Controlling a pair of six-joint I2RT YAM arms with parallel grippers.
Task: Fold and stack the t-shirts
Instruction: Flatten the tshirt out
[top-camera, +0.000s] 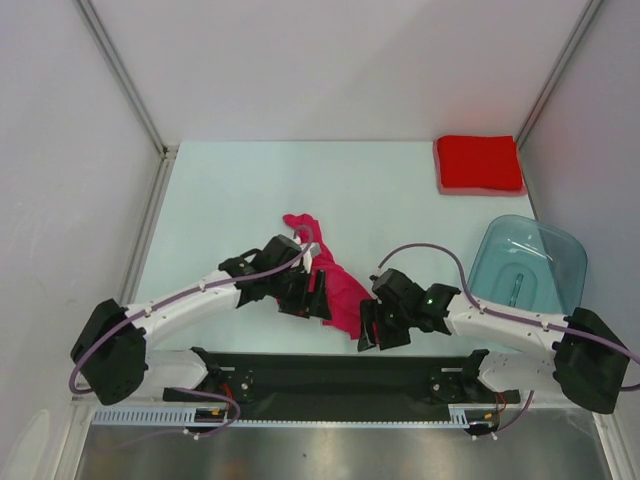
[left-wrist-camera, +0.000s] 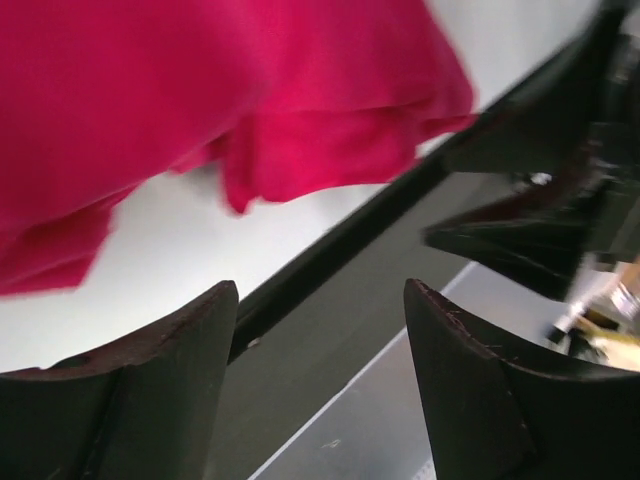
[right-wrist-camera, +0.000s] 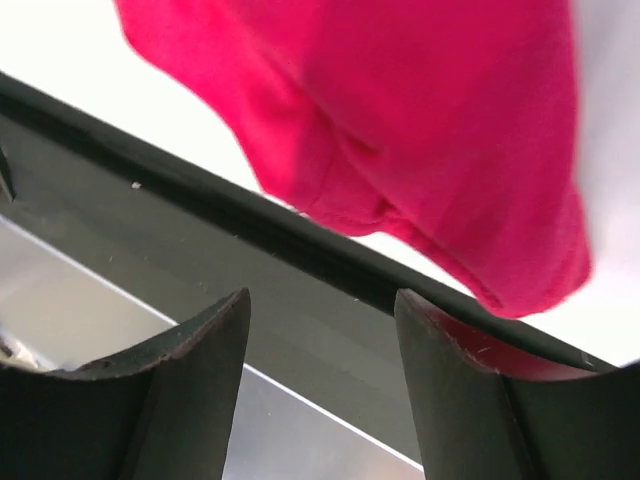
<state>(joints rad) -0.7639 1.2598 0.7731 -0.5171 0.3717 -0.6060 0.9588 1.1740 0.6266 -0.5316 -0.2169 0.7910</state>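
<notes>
The magenta-pink t-shirt (top-camera: 341, 287) lies crumpled in a long bunch near the table's front middle. It fills the top of the left wrist view (left-wrist-camera: 200, 90) and of the right wrist view (right-wrist-camera: 420, 110). My left gripper (top-camera: 314, 297) is open and empty, close against the shirt's left side (left-wrist-camera: 320, 300). My right gripper (top-camera: 370, 333) is open and empty just right of the shirt's near end (right-wrist-camera: 320, 310). The brighter red t-shirt (top-camera: 480, 163) lies folded flat at the back right corner.
A translucent blue-grey tub (top-camera: 527, 262) stands at the right, behind my right arm. The black base rail (top-camera: 330, 385) runs along the table's near edge, just below the shirt and both grippers. White walls enclose the table on three sides.
</notes>
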